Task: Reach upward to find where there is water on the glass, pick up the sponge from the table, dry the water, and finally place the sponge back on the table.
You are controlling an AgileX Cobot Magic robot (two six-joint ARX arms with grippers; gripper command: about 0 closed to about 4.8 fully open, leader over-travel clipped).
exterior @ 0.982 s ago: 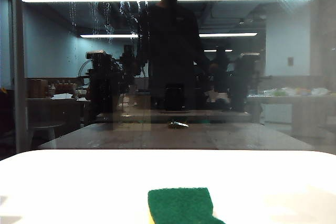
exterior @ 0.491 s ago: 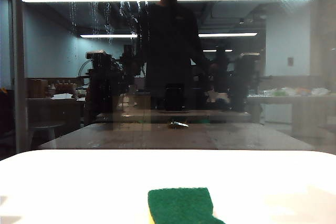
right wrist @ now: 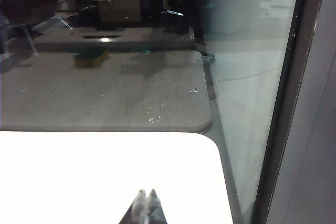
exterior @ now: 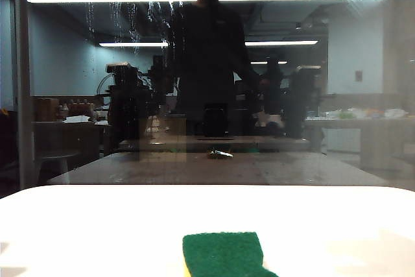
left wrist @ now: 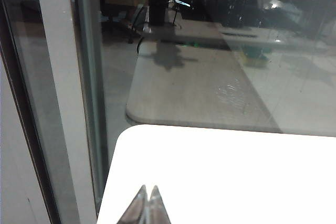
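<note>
The sponge (exterior: 224,254), dark green over yellow foam, lies on the white table (exterior: 97,225) at its near middle edge. Thin whitish water (exterior: 117,11) streaks run down the upper left of the dark glass (exterior: 324,95) behind the table. Neither arm shows in the exterior view. My left gripper (left wrist: 148,188) is shut and empty over the table's (left wrist: 236,171) corner beside the glass (left wrist: 210,51). My right gripper (right wrist: 146,191) is also shut and empty, above the opposite corner of the table (right wrist: 105,166). The sponge is out of both wrist views.
A grey metal upright (exterior: 23,82) edges the pane on the left, seen close as the frame (left wrist: 58,77); a dark frame (right wrist: 294,103) stands on the right side. The glass mirrors a person, wooden tables, light strips and a dim sponge image (right wrist: 90,56).
</note>
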